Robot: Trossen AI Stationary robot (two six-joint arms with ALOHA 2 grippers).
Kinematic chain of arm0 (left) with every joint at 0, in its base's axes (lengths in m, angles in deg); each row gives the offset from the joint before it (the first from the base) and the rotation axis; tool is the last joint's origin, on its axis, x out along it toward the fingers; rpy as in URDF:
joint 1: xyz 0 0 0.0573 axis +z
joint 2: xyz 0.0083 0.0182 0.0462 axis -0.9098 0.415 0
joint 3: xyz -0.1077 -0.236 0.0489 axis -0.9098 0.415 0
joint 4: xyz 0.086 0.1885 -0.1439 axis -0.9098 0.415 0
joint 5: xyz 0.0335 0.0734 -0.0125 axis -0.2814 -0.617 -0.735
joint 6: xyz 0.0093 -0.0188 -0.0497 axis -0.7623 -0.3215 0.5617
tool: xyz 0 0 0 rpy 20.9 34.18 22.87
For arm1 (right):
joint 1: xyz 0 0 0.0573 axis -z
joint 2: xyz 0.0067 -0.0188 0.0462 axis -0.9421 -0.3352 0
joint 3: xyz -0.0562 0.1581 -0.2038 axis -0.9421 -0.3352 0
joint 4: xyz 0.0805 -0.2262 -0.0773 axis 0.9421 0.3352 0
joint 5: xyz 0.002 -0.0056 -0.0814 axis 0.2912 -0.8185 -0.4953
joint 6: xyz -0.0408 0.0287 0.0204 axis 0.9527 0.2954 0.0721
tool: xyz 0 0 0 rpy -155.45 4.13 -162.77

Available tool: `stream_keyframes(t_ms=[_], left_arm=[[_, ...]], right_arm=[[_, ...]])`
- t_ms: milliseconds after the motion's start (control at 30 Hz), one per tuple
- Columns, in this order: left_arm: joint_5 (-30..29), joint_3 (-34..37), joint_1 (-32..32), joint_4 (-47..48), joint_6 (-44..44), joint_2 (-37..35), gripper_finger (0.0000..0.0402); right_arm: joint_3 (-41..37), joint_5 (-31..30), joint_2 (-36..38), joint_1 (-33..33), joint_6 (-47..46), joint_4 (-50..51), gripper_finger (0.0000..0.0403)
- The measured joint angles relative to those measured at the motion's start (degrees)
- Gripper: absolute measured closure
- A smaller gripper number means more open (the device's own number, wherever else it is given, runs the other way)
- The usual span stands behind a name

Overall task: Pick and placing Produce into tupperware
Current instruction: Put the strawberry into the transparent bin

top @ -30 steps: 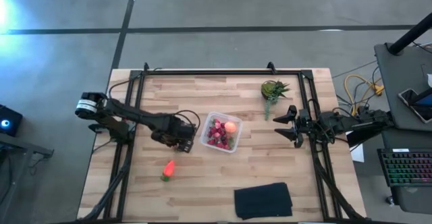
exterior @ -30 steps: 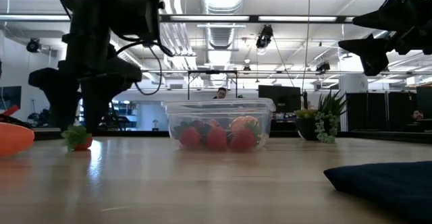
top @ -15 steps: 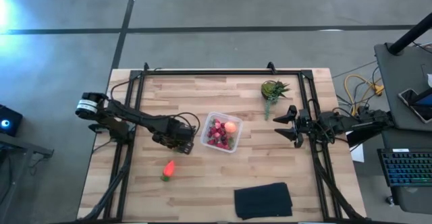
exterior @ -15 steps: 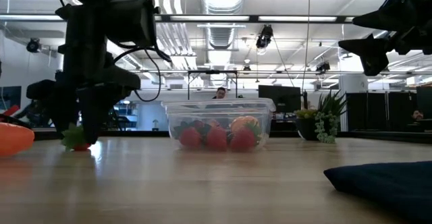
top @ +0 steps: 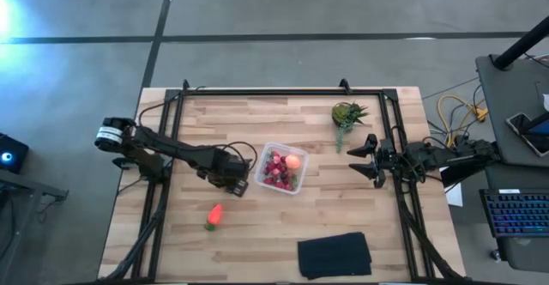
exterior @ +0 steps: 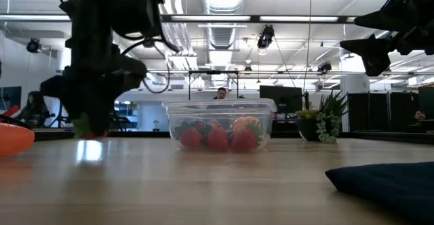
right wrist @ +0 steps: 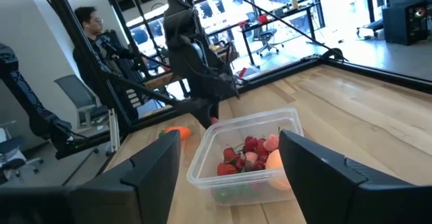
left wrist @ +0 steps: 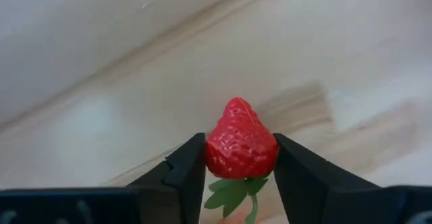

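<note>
1. Wooden table [top: 257, 233] filled most of the high view, ringed by a black frame.
2. Left arm reached from the table's left edge toward the middle; left pincer [top: 230, 178] sat low, just left of the tupperware.
3. Right arm waited at the table's right edge, well apart from the box; right pincer [top: 366, 158] hung above the table with fingers spread wide and nothing between them.
4. Flat black cloth [top: 334, 255] lay near the near edge, right of centre.
5. Clear tupperware [top: 281, 168] stood at the table's middle, between the two pincers, holding a heap of red berries [top: 274, 170] and one round orange fruit [top: 293, 160] at its far right corner.
6. Spiky green plant [top: 347, 115] stood far and right of the box, near the right pincer.
7. Orange carrot piece [top: 213, 215] with a green end lay on the table, nearer and to the left of the box, apart from the left pincer.
8. Single strawberry [left wrist: 241, 148] sat clamped between the left pincer's fingers [left wrist: 187, 173] in the left wrist view, tip forward, green leaves trailing back; fingers pressed against both its sides, closed only as far as the berry allowed. Could not tell whether the berry touched the table.
</note>
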Motion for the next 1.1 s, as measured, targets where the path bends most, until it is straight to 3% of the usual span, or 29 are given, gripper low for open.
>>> stream_keyframes(t_ms=[167, 500, 600, 667, 767, 900, 1100], left_arm=[[-5.4, -3.1, 0.6, 0.2, -7.6, -0.2, 0.0267], [-24.2, -15.1, 0.4, -6.5, -41.0, -0.4, 0.0266], [-24.8, -15.2, 0.5, -13.5, -55.6, 0.1, 0.0266], [-21.7, -14.5, 1.6, -17.5, -61.3, 0.9, 0.0266], [-14.1, -14.4, 4.6, -18.6, -60.9, 3.0, 0.0266], [-14.4, -15.0, 5.1, -18.2, -56.1, 4.7, 0.0247], [-16.1, -15.7, 4.9, -19.7, -56.5, 4.8, 0.0162]], right_arm=[[0.0, 0.0, 0.0, 0.0, 0.0, 0.0, 0.0160], [0.0, 0.0, 0.0, 0.0, 0.0, 0.0, 0.0158], [0.0, 0.0, 0.0, 0.0, 0.0, 0.0, 0.0157], [0.0, 0.0, 0.0, 0.0, 0.0, 0.0, 0.0156], [0.0, 0.0, 0.0, 0.0, 0.0, 0.0, 0.0157], [0.0, 0.0, 0.0, 0.0, 0.0, 0.0, 0.0161], [0.0, 0.0, 0.0, 0.0, 0.0, 0.0, 0.0157]])
